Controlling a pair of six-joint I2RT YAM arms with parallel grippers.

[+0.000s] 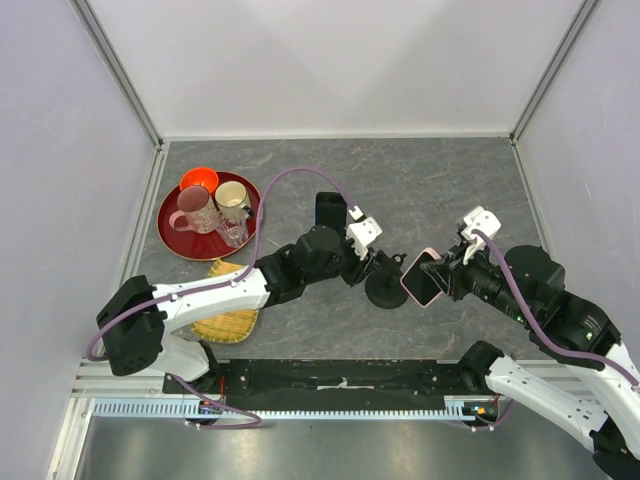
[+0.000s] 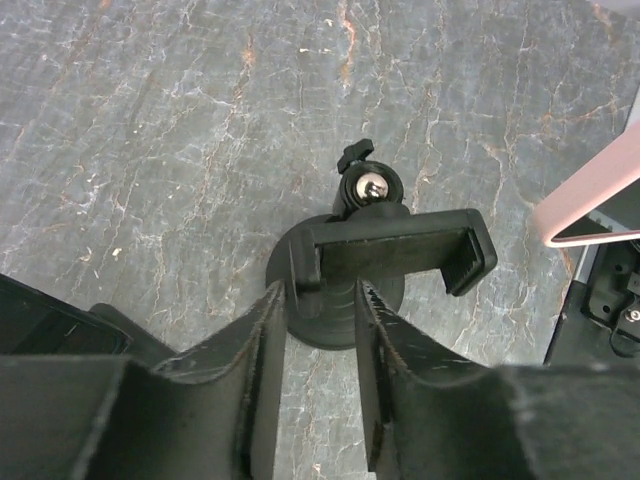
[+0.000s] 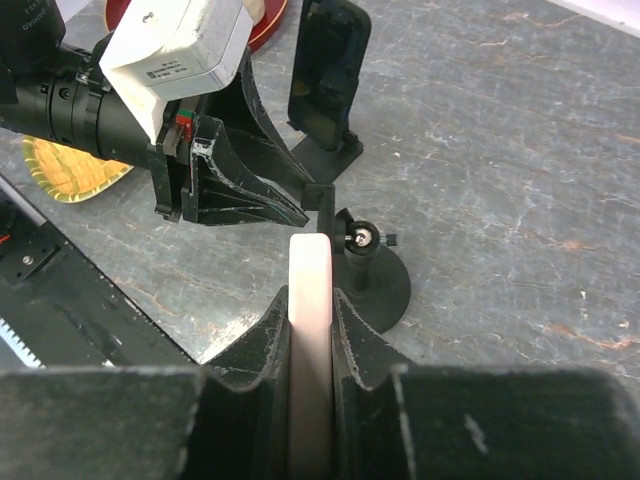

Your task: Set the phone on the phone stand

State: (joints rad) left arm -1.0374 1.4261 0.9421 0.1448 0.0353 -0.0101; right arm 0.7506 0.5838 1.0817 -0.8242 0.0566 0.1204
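Note:
The pink phone [image 1: 422,280] is held on edge in my right gripper [image 1: 441,276], whose fingers are shut on its sides [image 3: 311,300]. The phone [image 3: 310,265] hovers just right of the black phone stand [image 1: 383,290], a round base with a ball joint and a wide clamp [image 2: 395,250]. My left gripper [image 1: 376,262] is at the stand's left side. Its fingers are parted with nothing between them [image 2: 320,300], the tips right at the clamp's left end. The phone's corner shows at the right edge of the left wrist view [image 2: 590,195].
A second dark phone stands upright on a black holder [image 1: 330,212] behind the stand, also in the right wrist view [image 3: 328,70]. A red tray [image 1: 172,238] with mugs and a glass sits back left. A yellow woven mat [image 1: 225,322] lies under the left arm.

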